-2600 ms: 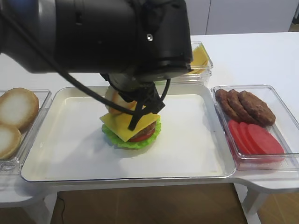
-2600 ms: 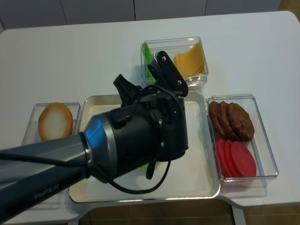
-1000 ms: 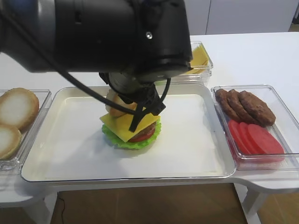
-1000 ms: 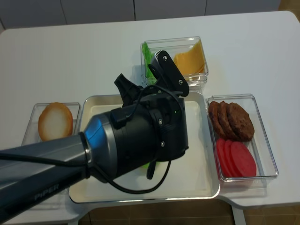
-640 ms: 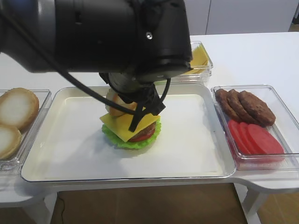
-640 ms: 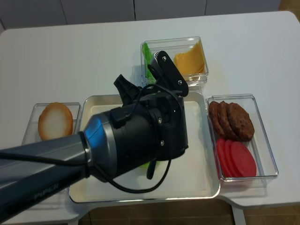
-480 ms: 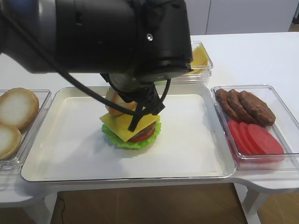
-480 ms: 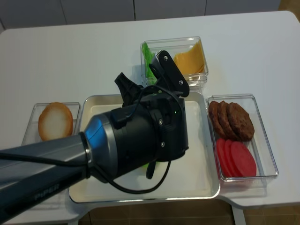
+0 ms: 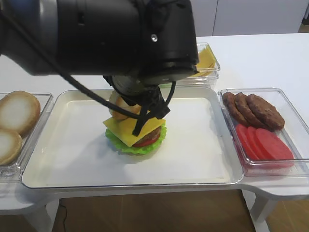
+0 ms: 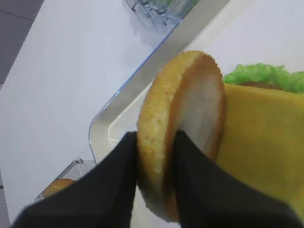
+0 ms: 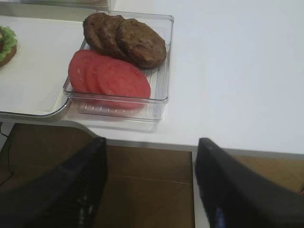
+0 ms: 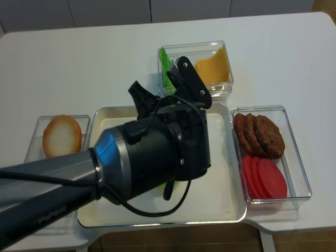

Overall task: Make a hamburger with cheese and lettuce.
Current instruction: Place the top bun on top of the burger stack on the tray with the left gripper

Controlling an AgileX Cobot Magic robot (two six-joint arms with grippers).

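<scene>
A white counter point(image 12: 294, 58) carries a shallow cream tray point(image 9: 193, 159) at centre, flanked by clear boxes: pale bun halves point(image 9: 17, 111) at the left, spare cheese slices point(image 12: 212, 65) and green leaves point(image 12: 164, 65) behind, and brown patties point(image 11: 126, 38) with red tomato slices point(image 11: 107, 76) at the right. The hamburger point(image 9: 136, 135) stands near the middle of the tray, under the large black left arm point(image 12: 152, 157) that hides much of it in the realsense view. Its lettuce point(image 9: 137, 147) forms a frilly green ring at the base; a red slice and a dark patty show above it, and the cheese point(image 9: 128, 130) lies on top as a flat yellow square with corners jutting past the stack. The left pincer point(image 10: 156, 147) pinches a golden bun top point(image 10: 183, 128) by its rim, holding it on edge with its pale cut face toward the cheese, close beside or just touching the slice. The right pincer point(image 11: 149, 190) hangs spread and empty off the counter's front edge, near the patty box. Judged from these views, the filling layers are all placed and only the bun top is left to lay flat and release.
</scene>
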